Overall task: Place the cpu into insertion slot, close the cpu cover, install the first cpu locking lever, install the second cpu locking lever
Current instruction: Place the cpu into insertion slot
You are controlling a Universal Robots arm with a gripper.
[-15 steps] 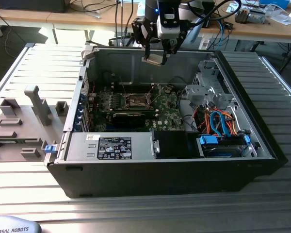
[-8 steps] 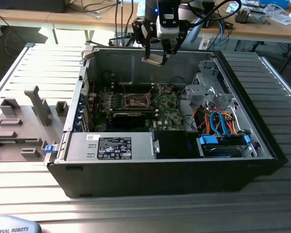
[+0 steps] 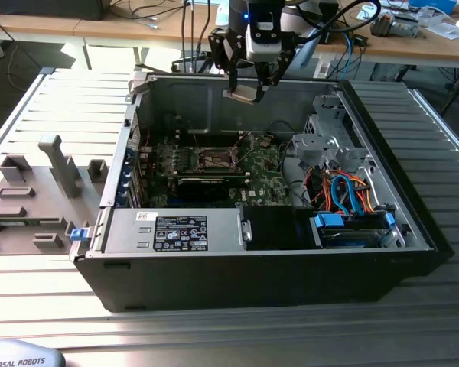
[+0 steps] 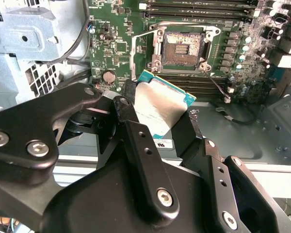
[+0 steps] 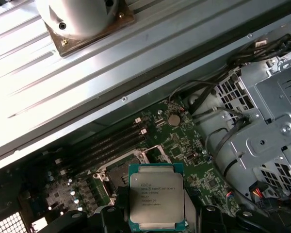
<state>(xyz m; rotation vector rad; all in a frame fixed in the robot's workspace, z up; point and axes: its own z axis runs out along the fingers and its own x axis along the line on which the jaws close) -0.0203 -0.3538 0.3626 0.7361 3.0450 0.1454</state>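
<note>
This looks like a robot lab or workshop. A big metal bench (image 3: 53, 306) with long grooves holds an open computer case (image 3: 252, 283), with its green board (image 3: 214, 164) and coloured wires (image 3: 348, 195) plain to see. A robot arm (image 3: 264, 34) with a black claw (image 3: 247, 92) hangs over the case. On the exterior view's left, grey plastic holders (image 3: 30, 206) sit on the bench. Far behind stands a wooden bench (image 3: 413, 47) with cables (image 3: 149, 11) on it. In the first wrist view, a round silver base (image 5: 80, 19) on a bolted plate stands on the grooved bench.
</note>
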